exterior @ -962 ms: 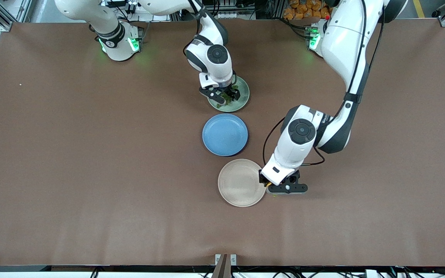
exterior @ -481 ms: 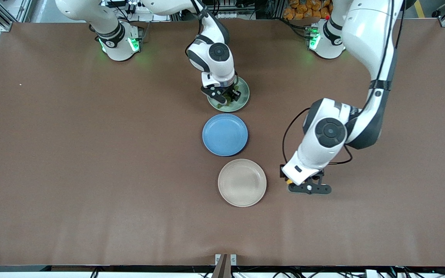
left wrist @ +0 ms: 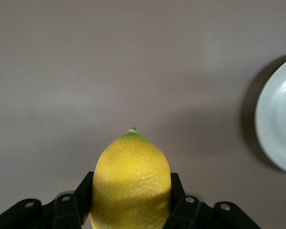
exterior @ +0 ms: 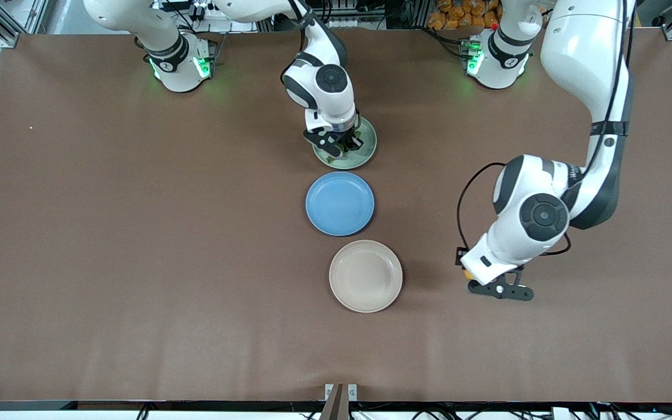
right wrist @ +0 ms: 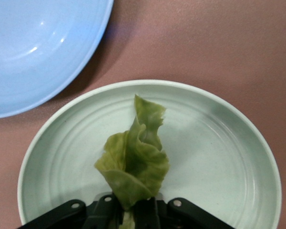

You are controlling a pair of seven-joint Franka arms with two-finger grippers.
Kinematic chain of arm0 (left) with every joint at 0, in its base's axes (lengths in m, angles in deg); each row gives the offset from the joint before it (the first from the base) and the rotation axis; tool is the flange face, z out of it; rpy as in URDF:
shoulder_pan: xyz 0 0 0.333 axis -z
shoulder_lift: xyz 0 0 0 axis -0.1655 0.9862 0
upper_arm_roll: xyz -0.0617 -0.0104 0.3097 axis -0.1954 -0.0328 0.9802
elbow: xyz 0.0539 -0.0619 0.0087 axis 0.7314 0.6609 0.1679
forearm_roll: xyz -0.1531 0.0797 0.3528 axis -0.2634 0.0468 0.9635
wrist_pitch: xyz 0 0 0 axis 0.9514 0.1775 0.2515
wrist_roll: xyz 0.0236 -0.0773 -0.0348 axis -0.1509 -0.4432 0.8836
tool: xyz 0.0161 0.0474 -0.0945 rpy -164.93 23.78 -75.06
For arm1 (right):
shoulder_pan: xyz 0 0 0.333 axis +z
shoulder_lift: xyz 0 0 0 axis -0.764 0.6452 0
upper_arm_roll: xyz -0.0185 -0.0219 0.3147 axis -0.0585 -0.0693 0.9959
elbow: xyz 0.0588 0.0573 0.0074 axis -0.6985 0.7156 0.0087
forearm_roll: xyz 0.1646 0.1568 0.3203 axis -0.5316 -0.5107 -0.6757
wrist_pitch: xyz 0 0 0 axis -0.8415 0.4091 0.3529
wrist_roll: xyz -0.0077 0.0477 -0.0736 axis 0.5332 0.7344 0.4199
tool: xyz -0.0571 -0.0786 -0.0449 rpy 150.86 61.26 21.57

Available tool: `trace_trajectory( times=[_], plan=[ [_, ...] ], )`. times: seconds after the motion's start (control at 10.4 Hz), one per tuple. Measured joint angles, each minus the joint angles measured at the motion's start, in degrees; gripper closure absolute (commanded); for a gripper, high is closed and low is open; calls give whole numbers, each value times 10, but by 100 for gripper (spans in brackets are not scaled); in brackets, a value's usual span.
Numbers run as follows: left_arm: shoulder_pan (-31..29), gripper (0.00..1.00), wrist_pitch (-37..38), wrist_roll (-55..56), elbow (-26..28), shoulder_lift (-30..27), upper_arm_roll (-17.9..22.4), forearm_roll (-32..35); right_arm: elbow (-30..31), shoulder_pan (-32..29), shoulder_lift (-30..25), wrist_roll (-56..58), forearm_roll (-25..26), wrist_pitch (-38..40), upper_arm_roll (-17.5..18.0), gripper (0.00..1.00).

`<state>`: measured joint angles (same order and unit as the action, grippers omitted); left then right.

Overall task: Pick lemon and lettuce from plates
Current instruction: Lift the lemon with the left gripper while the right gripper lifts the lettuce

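We see broad bare table [exterior: 108,245] around three plates. Our left gripper [exterior: 490,286] grips the lemon [left wrist: 131,183] above tabletop beside the beige plate [exterior: 366,276]. Our right gripper [exterior: 339,143] pinches the lettuce [right wrist: 136,160] over the mint plate [right wrist: 219,157].

You have a brown table [exterior: 137,233] with a matte, faintly creased covering reaching all four edges. Three round plates rest directly on it in a slightly slanted row near the middle of its width. The mint green plate [exterior: 365,153] sits closest to the edge where the arm bases stand. The blue plate [exterior: 339,203] lies nearer the front camera, just beside it without touching. The beige plate [exterior: 365,276] lies nearest the camera edge, shifted slightly toward the left arm's end, close to the blue one. A tiny white speck [exterior: 31,128] lies near the right arm's end of the table.
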<state>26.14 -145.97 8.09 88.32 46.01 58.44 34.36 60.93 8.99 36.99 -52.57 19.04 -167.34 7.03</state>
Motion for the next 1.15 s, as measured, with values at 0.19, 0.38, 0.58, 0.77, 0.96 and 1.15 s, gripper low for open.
trace_trajectory(
  times=[0.19, 0.38, 0.58, 0.77, 0.96, 1.15],
  plan=[
    [-31, 100, 18, -61, 1, -6, 0, 0, -12, -3, 0, -1, 0, 31, -5, 94],
    [-56, 100, 21, -100, 12, -7, 0, 0, -57, -20, -3, 9, 1, 126, -11, 94],
    [-69, 100, 21, -119, 29, -7, -1, 0, -99, -46, -21, 46, 2, 227, -12, 94],
    [-80, 100, 21, -145, 44, -7, -1, 0, -116, -71, -46, 75, 2, 286, -12, 94],
    [-95, 100, 21, -157, 55, -4, -1, 0, -121, -92, -70, 108, 2, 329, -12, 94],
    [-95, 100, 20, -157, 57, 11, -3, 0, -128, -113, -92, 141, 1, 377, -12, 94]
  ],
)
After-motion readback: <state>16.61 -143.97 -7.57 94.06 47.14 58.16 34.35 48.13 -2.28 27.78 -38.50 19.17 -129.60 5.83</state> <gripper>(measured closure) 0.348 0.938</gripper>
